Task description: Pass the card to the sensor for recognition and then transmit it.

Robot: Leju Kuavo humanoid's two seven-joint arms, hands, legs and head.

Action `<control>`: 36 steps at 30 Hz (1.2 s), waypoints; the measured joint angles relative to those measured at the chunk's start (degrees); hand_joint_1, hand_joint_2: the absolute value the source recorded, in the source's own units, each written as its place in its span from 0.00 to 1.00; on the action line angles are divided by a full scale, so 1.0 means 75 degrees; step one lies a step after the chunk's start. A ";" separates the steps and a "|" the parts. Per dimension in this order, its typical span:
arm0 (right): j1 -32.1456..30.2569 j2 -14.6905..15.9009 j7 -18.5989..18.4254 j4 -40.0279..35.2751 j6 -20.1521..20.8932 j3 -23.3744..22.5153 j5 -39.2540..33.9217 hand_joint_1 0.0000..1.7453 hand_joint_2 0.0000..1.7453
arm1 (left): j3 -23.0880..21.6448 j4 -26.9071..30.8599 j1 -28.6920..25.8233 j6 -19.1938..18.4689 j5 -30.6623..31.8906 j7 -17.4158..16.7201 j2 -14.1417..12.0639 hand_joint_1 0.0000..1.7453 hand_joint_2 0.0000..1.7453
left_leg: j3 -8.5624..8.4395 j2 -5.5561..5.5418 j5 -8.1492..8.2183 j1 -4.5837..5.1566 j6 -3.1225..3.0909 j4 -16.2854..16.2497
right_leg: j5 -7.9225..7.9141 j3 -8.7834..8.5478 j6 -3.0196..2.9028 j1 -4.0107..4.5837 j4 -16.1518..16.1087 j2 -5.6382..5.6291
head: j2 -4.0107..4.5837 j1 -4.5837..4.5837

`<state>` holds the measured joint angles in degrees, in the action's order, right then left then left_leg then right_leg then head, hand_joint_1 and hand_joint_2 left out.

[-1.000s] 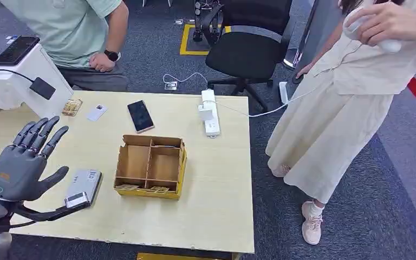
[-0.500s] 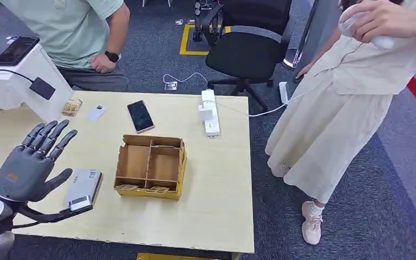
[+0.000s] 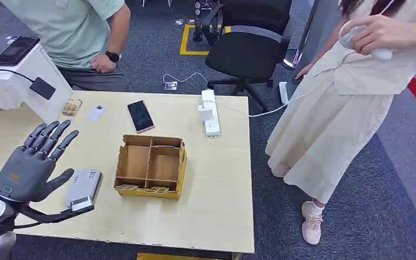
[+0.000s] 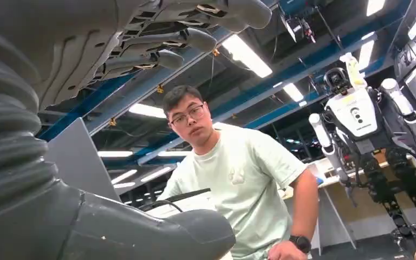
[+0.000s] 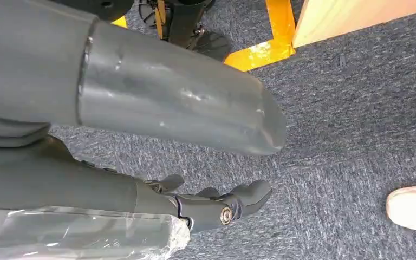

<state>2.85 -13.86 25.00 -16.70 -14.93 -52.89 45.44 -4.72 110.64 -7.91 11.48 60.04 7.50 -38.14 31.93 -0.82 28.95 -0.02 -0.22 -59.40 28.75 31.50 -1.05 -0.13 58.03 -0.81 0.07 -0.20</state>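
The left hand (image 3: 30,165) hovers over the near left of the table (image 3: 222,206), palm down, fingers (image 3: 51,138) spread wide and holding nothing. The left wrist view agrees: the fingers fan out overhead with nothing between them and the thumb. Just right of the hand lies a grey reader (image 3: 83,188), which I take to be the sensor.

The card (image 3: 96,112) lies flat at the far left of the table, white with a small dark mark, between a small gold packet (image 3: 72,106) on its left and a dark phone (image 3: 140,116) on its right. It is well apart from the hand, close to the white stand (image 3: 30,81) beside the seated person (image 3: 81,32).

In the right wrist view the right hand (image 5: 216,206) hangs over the carpet with its fingers curled in; nothing seems to be in them.

The card should be very light, thin and stiff, with a smooth face that fingertips slip on. Lying flat, it offers no edge to get under, so a grasp from above will likely skid. The better hold is probably a pinch across 2 opposite long edges, or sliding it toward the table's edge to free 1 side first. Squeezing hard could flex it or flick it away.

A cardboard box (image 3: 150,165) with 4 compartments sits mid-table, right of the reader.
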 joint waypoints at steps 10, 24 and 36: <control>0.0001 0.0000 0.0000 0.0000 0.0000 0.0000 0.0000 0.00 0.00 | -0.0003 0.0000 -0.0011 0.0009 -0.0015 0.0000 0.0003 0.00 1.00 | 0.0000 0.0000 0.0000 0.0000 0.0000 0.0000 | 0.0000 0.0000 0.0000 0.0000 0.0000 0.0000 | 0.0000 0.0000; 0.0026 0.0000 -0.0105 0.0000 -0.0012 -0.0003 0.0160 0.00 0.00 | -0.1015 -0.0639 -0.0052 -0.0382 0.0577 0.0003 0.0053 0.00 1.00 | -0.0001 0.0000 0.0000 0.0001 0.0000 0.0000 | 0.0000 0.0000 0.0000 -0.0001 -0.0001 0.0000 | 0.0000 -0.0003; 0.0098 0.0000 -0.0163 0.0000 -0.0020 -0.0003 0.0245 0.00 0.00 | -0.1914 -0.1405 0.0099 -0.0356 0.0644 -0.0117 0.0344 0.00 1.00 | 0.0000 0.0000 0.0000 0.0002 0.0000 0.0000 | 0.0000 0.0001 0.0000 -0.0001 -0.0002 0.0000 | 0.0000 -0.0003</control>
<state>3.59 -13.86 23.78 -16.70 -15.08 -52.92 47.28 -19.08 100.10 -7.17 8.81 64.87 6.62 -35.56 31.92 -0.82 28.96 -0.01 -0.22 -59.41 28.75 31.51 -1.04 -0.14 58.02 -0.81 0.06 -0.22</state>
